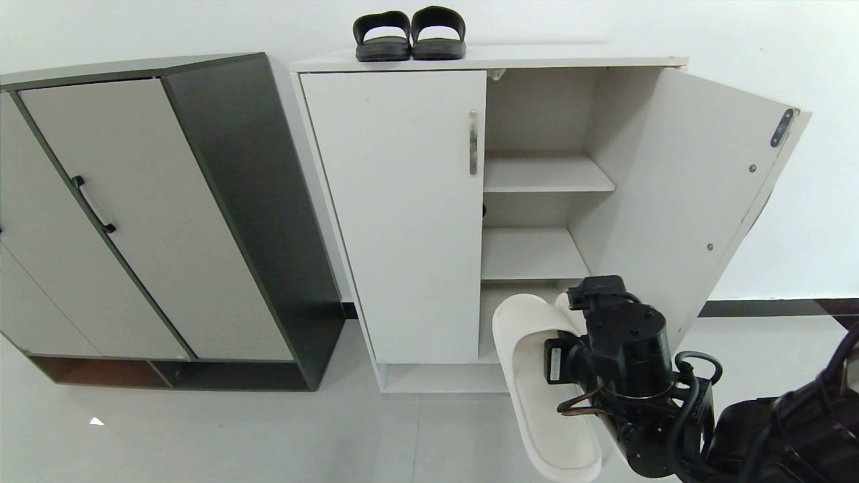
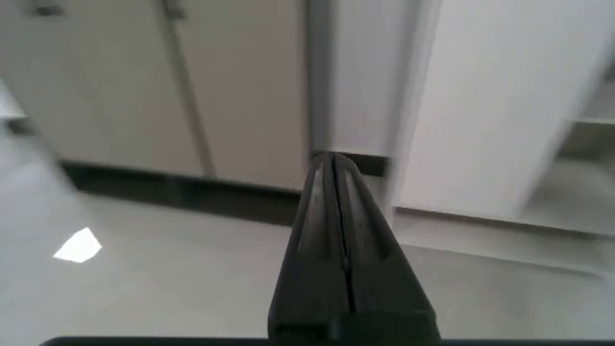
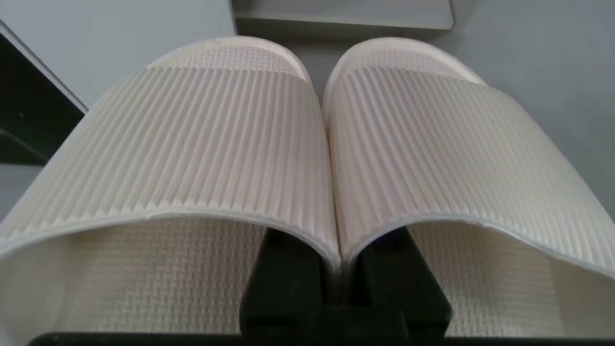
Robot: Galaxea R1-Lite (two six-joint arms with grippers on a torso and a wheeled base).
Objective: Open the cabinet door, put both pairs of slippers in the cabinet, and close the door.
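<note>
White slippers (image 3: 211, 144) in right gripper (image 3: 341, 288): matt foam-like plastic, ribbed straps, pebbled footbeds. Gripper itself: matt black plastic. Cabinet (image 1: 396, 215) beyond gripper: smooth matt white laminate; handle (image 1: 473, 143) brushed metal. Black slippers (image 1: 409, 37) far above gripper: matt, rubbery. Floor (image 1: 268, 436) below gripper: smooth, faintly glossy tile.

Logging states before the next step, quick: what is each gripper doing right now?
Left gripper: closed, holding nothing.
Right gripper: closed on the white slippers, clamping both by their inner sides.
</note>
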